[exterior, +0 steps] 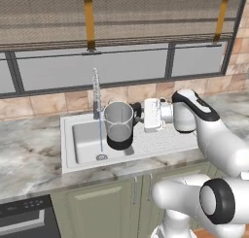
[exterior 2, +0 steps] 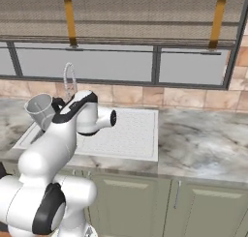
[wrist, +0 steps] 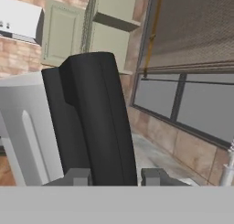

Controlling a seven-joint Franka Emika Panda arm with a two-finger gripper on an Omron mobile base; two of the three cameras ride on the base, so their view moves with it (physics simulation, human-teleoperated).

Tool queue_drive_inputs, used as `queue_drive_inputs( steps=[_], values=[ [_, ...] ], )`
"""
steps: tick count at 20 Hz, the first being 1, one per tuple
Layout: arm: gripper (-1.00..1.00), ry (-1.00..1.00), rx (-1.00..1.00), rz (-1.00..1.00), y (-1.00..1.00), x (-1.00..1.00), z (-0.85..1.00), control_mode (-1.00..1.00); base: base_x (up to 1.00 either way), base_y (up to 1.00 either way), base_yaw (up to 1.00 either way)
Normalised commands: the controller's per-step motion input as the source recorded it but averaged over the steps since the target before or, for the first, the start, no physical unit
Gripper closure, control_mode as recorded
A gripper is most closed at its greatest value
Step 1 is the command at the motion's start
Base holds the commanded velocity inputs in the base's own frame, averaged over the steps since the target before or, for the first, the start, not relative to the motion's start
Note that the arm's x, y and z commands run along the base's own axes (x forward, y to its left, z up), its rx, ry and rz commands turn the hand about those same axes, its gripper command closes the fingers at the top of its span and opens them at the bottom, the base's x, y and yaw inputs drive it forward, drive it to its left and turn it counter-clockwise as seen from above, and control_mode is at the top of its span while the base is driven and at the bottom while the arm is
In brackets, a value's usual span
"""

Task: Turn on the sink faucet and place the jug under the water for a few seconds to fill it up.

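1. Left base view. Held at frame centre: the jug [exterior: 119, 125], upright over the right part of the sink [exterior: 85, 157], black handle turned toward the gripper [exterior: 138, 112]. Just left of the jug: the water [exterior: 100, 132], a thin blue stream falling from the sink faucet [exterior: 96, 93] to the drain, apparently passing beside the rim, not into it. Risk judged: no filling if kept this far right; a knock against the faucet neck if shifted left carelessly.

2. Right base view. At left of frame: jug [exterior 2: 40, 110] raised beside the faucet [exterior 2: 69, 81], partly screened by the arm. Risk judged: tilt and spillage once weighted with water.

3. Hand view. Centre of frame: black handle [wrist: 93, 122] clamped between the two fingertips [wrist: 77, 176], jaws closed on it. Risk judged: rotation or slip of the handle in a grip this narrow.
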Motion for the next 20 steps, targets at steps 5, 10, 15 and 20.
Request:
queue_drive_inputs(
  steps=[5,10,15,20],
  values=[
    [1.0,0.03,0.0,-0.01,0.04,0.03,-0.05,-1.0,0.05,0.2,-0.01],
    [1.0,0.15,0.04,-0.12,0.21,0.22,-0.24,-1.0,0.0,0.0,0.0],
    [1.0,0.11,0.04,-0.25,0.22,0.07,0.18,-1.0,0.0,0.0,0.0],
    [1.0,0.06,0.0,-0.31,0.39,-0.01,0.4,-1.0,0.0,0.0,0.0]
  ],
)
